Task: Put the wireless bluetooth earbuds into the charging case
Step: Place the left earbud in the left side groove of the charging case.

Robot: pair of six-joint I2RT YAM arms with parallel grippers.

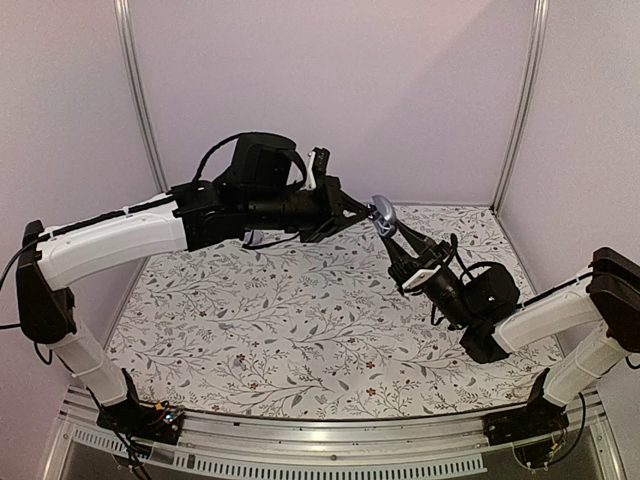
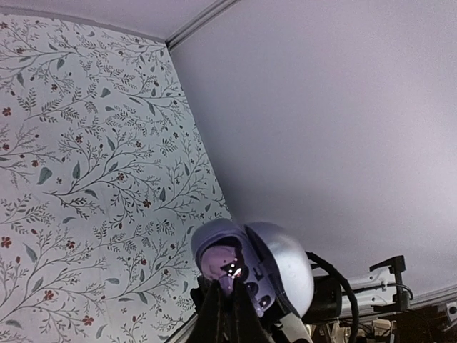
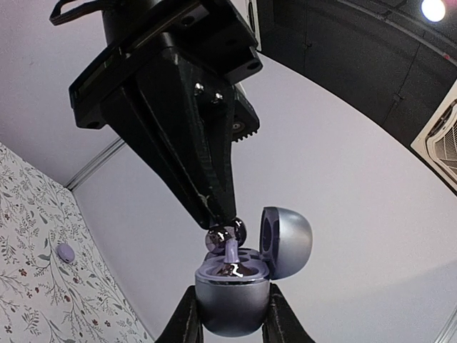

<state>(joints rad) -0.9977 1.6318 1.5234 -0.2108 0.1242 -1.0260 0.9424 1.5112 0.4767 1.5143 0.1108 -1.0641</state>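
Above the floral cloth (image 1: 300,330), we are clamping the open charging case (image 3: 232,296) in our right gripper (image 3: 230,321) while our left gripper (image 3: 221,214) is pinching one earbud (image 3: 227,234) just over it.

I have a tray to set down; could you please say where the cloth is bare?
Bare: the cloth's middle and near strip, between arm bases. Crowded: back right, where the left pincer holds an earbud over the charging case in the right pincer. A loose earbud lies near a wall.
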